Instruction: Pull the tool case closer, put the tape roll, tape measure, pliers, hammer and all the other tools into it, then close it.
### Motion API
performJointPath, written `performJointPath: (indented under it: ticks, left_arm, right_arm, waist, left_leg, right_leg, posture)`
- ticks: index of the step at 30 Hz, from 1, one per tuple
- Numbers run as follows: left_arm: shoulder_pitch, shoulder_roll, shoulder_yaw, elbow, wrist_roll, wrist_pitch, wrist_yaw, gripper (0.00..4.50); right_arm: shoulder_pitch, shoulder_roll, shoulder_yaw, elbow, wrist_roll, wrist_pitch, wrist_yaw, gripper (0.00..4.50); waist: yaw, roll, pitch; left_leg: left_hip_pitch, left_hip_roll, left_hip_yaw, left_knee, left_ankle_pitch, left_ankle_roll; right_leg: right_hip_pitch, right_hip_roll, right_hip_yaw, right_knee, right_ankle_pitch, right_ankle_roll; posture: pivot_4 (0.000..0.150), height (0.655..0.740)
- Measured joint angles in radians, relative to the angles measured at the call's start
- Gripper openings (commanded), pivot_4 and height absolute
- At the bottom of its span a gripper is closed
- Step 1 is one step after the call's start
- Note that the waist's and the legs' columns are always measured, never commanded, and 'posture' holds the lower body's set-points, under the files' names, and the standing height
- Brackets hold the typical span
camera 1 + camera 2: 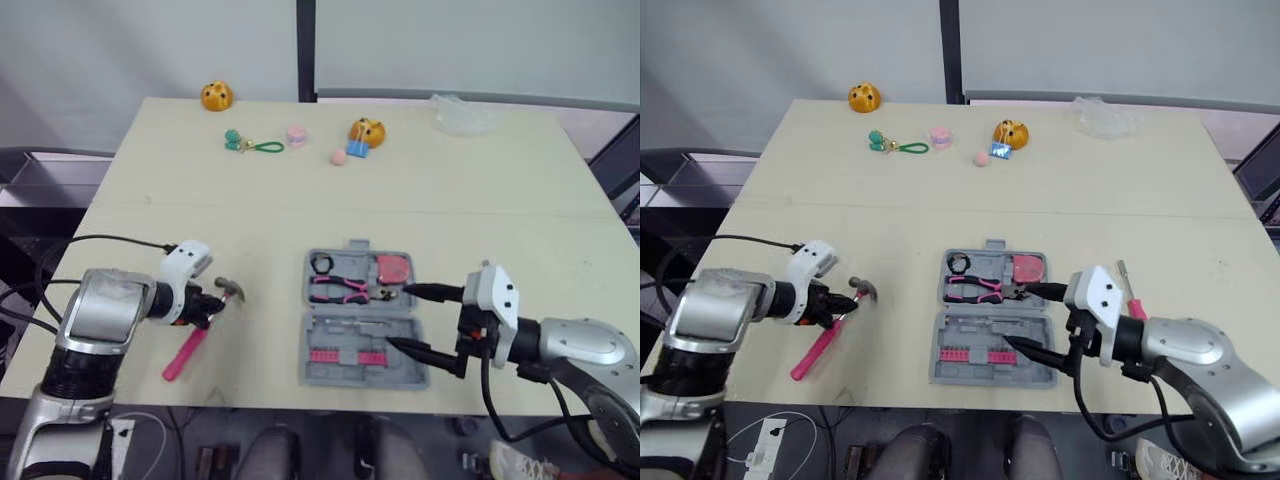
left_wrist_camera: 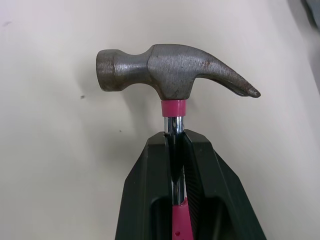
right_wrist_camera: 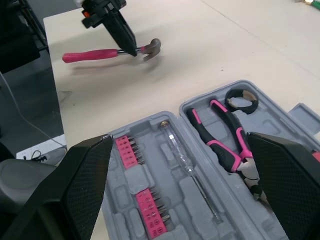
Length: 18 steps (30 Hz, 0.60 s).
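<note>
The grey tool case (image 1: 400,372) lies open near the table's front edge. Its far half holds a black tape roll (image 1: 322,264), pink-handled pliers (image 1: 338,290) and a pink tape measure (image 1: 393,268). The near half holds pink bits (image 1: 335,355) and a clear screwdriver (image 3: 187,160). My left gripper (image 1: 214,301) is shut on the hammer (image 1: 188,352), on its steel shaft just below the head (image 2: 170,70), left of the case. The pink handle points toward the front edge. My right gripper (image 1: 412,320) stands open at the case's right side, its fingers over both halves.
A small pink-handled tool (image 1: 1127,288) lies on the table behind my right wrist. Along the far side are two orange toys (image 1: 216,96) (image 1: 366,131), a green key ring (image 1: 252,145), small pink pieces (image 1: 296,134) and a clear plastic bag (image 1: 462,115).
</note>
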Motion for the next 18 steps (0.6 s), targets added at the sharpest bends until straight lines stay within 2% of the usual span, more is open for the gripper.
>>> performJointPath:
  ticks: [2, 7, 16, 18]
  left_arm:
    - [-0.004, -0.079, 0.05, 0.0, 0.005, 0.05, 0.087, 0.03]
    - [-0.067, -0.196, 0.147, 0.008, 0.029, 0.069, 0.278, 0.03]
    - [-0.042, -0.246, 0.168, 0.045, -0.017, -0.021, 0.402, 0.03]
    - [-0.033, -0.246, 0.173, 0.047, -0.034, -0.037, 0.412, 0.91]
  right_arm:
    - [-0.007, 0.0, 0.001, 0.002, -0.001, -0.001, 0.004, 4.5]
    - [-0.005, 0.0, 0.0, 0.005, -0.002, -0.001, 0.011, 4.5]
    - [0.015, -0.001, -0.008, 0.005, -0.011, -0.001, 0.015, 4.5]
    - [0.017, -0.001, -0.008, 0.005, -0.011, -0.001, 0.016, 4.5]
  waist:
    - [-0.002, -0.001, 0.0]
    - [-0.002, -0.001, 0.0]
    - [-0.001, -0.001, -0.001]
    - [-0.001, -0.001, -0.001]
  left_leg:
    - [0.0, 0.0, 0.0, 0.0, 0.0, 0.0]
    - [0.001, 0.0, 0.0, 0.0, 0.0, -0.002]
    - [0.003, 0.0, 0.001, 0.0, 0.001, -0.004]
    - [0.003, 0.0, 0.001, 0.0, 0.001, -0.005]
  right_leg:
    - [0.0, 0.0, 0.0, 0.0, 0.0, 0.0]
    - [0.0, 0.001, 0.0, 0.0, 0.0, 0.0]
    - [0.001, 0.0, 0.0, 0.001, 0.0, 0.0]
    - [0.001, 0.0, 0.0, 0.002, 0.0, 0.0]
  posture:
    - [0.15, 0.74]
    - [0.15, 0.74]
    - [0.15, 0.74]
    - [0.15, 0.74]
